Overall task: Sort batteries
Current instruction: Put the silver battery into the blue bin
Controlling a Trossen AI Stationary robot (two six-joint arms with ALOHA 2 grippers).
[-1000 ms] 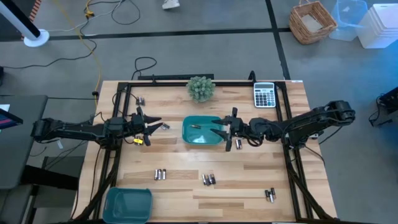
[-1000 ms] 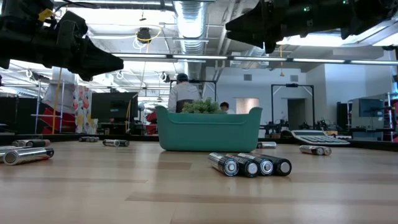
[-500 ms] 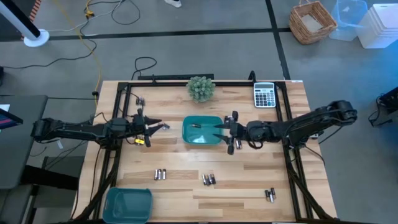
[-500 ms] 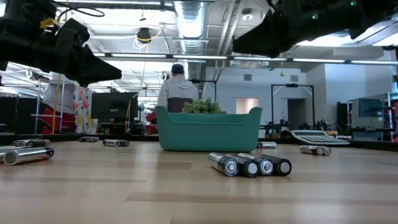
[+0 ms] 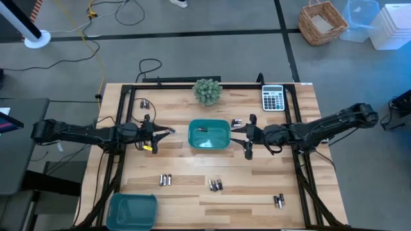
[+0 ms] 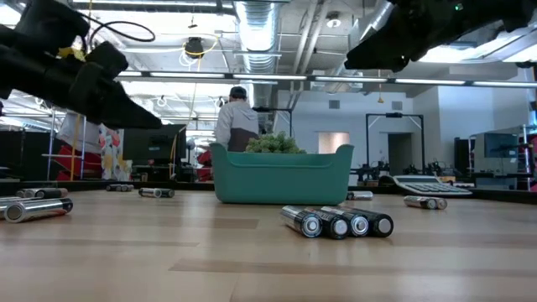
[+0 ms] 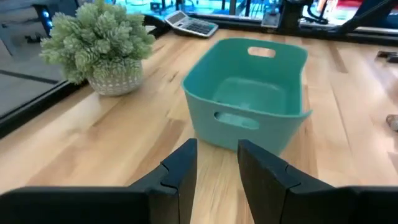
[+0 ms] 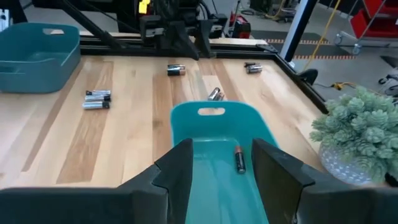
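A teal tray (image 5: 209, 142) stands mid-table with one dark battery (image 5: 201, 129) lying inside, which the right wrist view shows too (image 8: 239, 160). Other batteries lie loose in small groups on the wood: (image 5: 166, 180), (image 5: 215, 185), (image 5: 279, 201), (image 5: 145, 103), (image 5: 236, 122). My left gripper (image 5: 158, 133) hovers open just left of the tray, pointing at the tray's wall (image 7: 249, 118). My right gripper (image 5: 246, 136) hovers open just right of the tray, its fingers above the tray's right rim (image 8: 214, 158). Neither holds anything.
A second teal tray (image 5: 131, 210) sits at the near left corner. A potted plant (image 5: 207, 90) and a grey calculator (image 5: 273, 97) stand along the far edge. A black frame rail (image 5: 192, 85) borders the table. Bare wood lies between the battery groups. A person (image 6: 237, 122) stands in the room behind.
My right gripper has drawn back from over the tray toward the table's right edge, staying open. My left gripper has sunk a little lower. The batteries and trays have not moved.
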